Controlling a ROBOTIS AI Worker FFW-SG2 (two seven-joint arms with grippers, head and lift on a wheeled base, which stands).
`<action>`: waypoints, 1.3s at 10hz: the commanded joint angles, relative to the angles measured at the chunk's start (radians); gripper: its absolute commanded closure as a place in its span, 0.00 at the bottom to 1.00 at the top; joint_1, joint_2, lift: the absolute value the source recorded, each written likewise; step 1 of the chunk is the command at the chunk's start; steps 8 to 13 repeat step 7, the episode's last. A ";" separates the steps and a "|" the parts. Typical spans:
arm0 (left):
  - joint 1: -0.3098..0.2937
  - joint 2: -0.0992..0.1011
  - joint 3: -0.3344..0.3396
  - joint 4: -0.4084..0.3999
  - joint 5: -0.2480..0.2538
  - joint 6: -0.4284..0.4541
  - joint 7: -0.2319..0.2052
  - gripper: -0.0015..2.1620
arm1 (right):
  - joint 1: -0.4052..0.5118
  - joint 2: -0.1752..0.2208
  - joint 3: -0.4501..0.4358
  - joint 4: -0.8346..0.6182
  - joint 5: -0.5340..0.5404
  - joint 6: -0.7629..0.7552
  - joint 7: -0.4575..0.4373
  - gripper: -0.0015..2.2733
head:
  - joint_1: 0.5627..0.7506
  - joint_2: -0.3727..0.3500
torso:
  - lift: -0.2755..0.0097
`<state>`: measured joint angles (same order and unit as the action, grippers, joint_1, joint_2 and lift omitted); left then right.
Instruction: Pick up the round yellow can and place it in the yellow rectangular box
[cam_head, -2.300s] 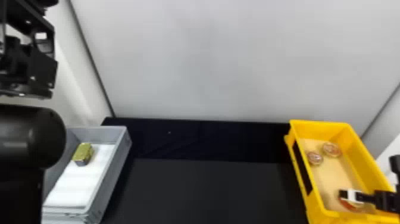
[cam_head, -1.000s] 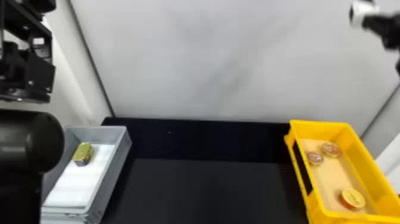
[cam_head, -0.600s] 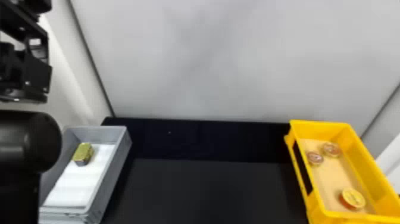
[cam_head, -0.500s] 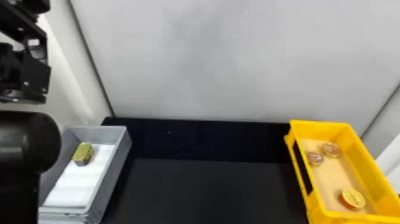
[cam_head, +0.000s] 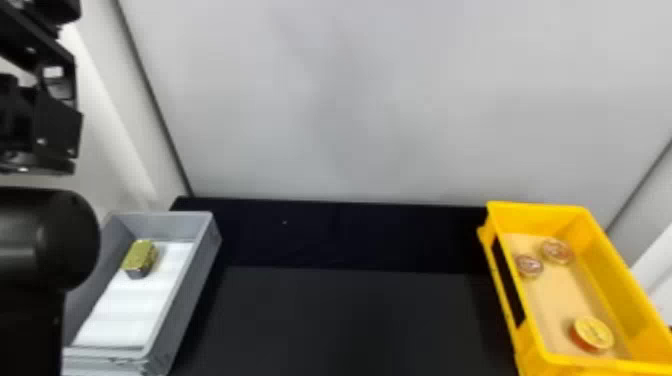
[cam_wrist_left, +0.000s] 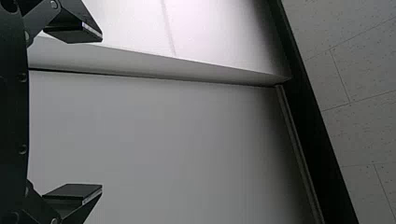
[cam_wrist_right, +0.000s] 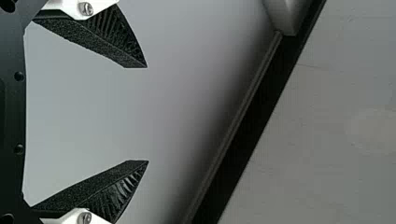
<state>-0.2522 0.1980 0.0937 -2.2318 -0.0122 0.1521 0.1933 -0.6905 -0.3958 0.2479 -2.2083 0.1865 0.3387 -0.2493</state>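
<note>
In the head view the round yellow can lies inside the yellow rectangular box, near its front end, touched by neither gripper. The left gripper is raised at the far left of the head view, above and behind the grey box. In the left wrist view the left gripper holds its fingers wide apart with nothing between them. The right gripper, in the right wrist view, stands open before the pale wall, holding nothing.
Two small reddish round cans lie towards the back of the yellow box. At the left, a grey box holds a gold rectangular can on white lining. A black table spans between the boxes.
The right gripper has risen from the round yellow can and left the head view at the upper right; the can stays in the box. The left arm has shifted slightly left.
</note>
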 joint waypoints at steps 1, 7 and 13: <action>0.001 0.000 0.000 0.000 0.000 0.000 0.000 0.07 | 0.011 -0.012 0.010 -0.001 0.019 -0.023 -0.025 0.02 | 0.53 0.59 | 0.96; -0.006 0.000 -0.014 -0.002 -0.006 0.017 -0.006 0.07 | 0.011 0.008 -0.010 -0.053 -0.105 0.097 -0.111 0.00 | 0.53 0.59 | 0.96; -0.006 0.000 -0.014 -0.002 -0.006 0.017 -0.006 0.07 | 0.011 0.008 -0.010 -0.053 -0.105 0.097 -0.111 0.00 | 0.53 0.59 | 0.96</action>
